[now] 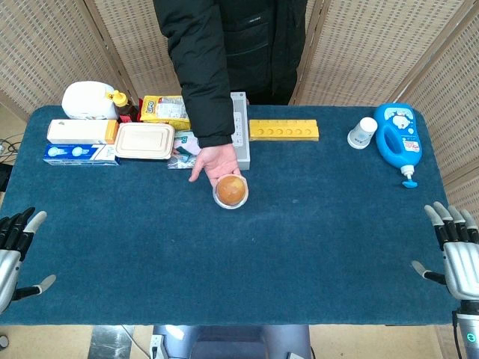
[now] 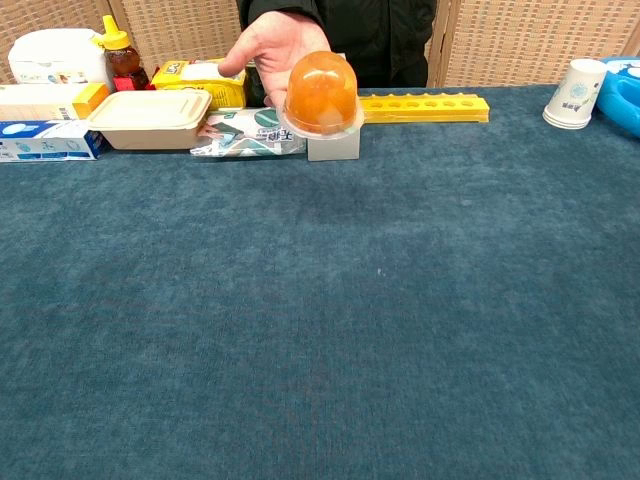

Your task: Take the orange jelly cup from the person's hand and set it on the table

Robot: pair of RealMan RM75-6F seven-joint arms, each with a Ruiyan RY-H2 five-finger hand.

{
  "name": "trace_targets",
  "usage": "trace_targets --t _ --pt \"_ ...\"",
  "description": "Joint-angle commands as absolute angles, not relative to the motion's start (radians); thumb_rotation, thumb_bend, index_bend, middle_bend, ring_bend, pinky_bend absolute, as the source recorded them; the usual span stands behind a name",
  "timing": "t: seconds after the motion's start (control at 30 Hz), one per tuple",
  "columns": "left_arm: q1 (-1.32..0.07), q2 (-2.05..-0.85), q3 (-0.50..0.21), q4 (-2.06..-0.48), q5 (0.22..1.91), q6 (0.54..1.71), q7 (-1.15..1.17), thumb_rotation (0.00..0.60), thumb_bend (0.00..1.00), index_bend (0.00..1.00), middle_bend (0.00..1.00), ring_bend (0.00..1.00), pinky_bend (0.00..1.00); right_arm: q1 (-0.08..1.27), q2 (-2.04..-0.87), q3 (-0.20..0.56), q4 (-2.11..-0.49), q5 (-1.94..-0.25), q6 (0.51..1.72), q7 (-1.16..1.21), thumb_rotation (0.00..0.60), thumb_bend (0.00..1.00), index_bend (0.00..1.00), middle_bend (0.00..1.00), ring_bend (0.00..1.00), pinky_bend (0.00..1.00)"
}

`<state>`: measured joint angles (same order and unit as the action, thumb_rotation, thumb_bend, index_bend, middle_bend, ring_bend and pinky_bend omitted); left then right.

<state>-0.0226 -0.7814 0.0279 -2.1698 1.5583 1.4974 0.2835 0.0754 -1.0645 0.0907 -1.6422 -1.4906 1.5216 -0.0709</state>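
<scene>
One orange jelly cup, resting dome-up on the open palm of the person's hand, held above the blue bench a little left of its middle and toward the far side. No long axis to speak of: round, squat, wide rim at the bottom against the palm, so approachable from any side. Two robot hands, both low at the near corners and well apart from the cup. Left hand at the near-left edge, fingers spread, holding nothing. Right hand at the near-right edge, likewise spread and empty. From the left hand, cup lying forward and to the right; from the right hand, forward and to the left. Left hand judged somewhat nearer, so probably the likelier one for the reach. Neither hand showing in the chest view. Along the far edge, counted: one white tub, one small orange-capped bottle, one yellow packet, one tan lidded box, two long cartons stacked, one grey power strip, one yellow bar, one paper cup, one blue detergent bottle.
</scene>
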Motion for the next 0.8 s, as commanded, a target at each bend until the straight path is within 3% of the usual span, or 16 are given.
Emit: trace_targets --t 0.03,0.33,0.5,0.73,0.8 --pt "-0.024 -0.782 0.026 -2.171 1.553 1.495 0.286 0.600 0.02 0.00 0.00 0.00 0.01 0.076 -1.065 0.091 -1.640 -1.490 1.520 -0.071 0.600 0.00 0.00 0.00 0.00 0.00" --pt "-0.033 -0.777 0.013 -2.175 1.512 1.485 0.283 0.600 0.02 0.00 0.00 0.00 0.01 0.130 -1.066 0.096 -1.681 -1.520 1.450 -0.024 0.600 0.00 0.00 0.03 0.00 0.00" --pt "-0.044 -0.775 0.006 -2.178 1.485 1.469 0.285 0.600 0.02 0.00 0.00 0.00 0.01 0.246 -1.016 0.099 -1.758 -1.618 1.317 0.156 0.600 0.00 0.00 0.04 0.00 0.00" --pt "-0.054 -0.771 -0.008 -2.181 1.442 1.462 0.279 0.600 0.02 0.00 0.00 0.00 0.01 0.439 -1.020 0.199 -1.821 -1.612 1.148 0.106 0.600 0.00 0.04 0.04 0.00 0.00" --pt "-0.060 -0.768 -0.015 -2.179 1.420 1.454 0.271 0.600 0.02 0.00 0.00 0.00 0.01 0.553 -1.071 0.257 -1.824 -1.560 1.032 0.074 0.600 0.00 0.06 0.04 0.00 0.00"
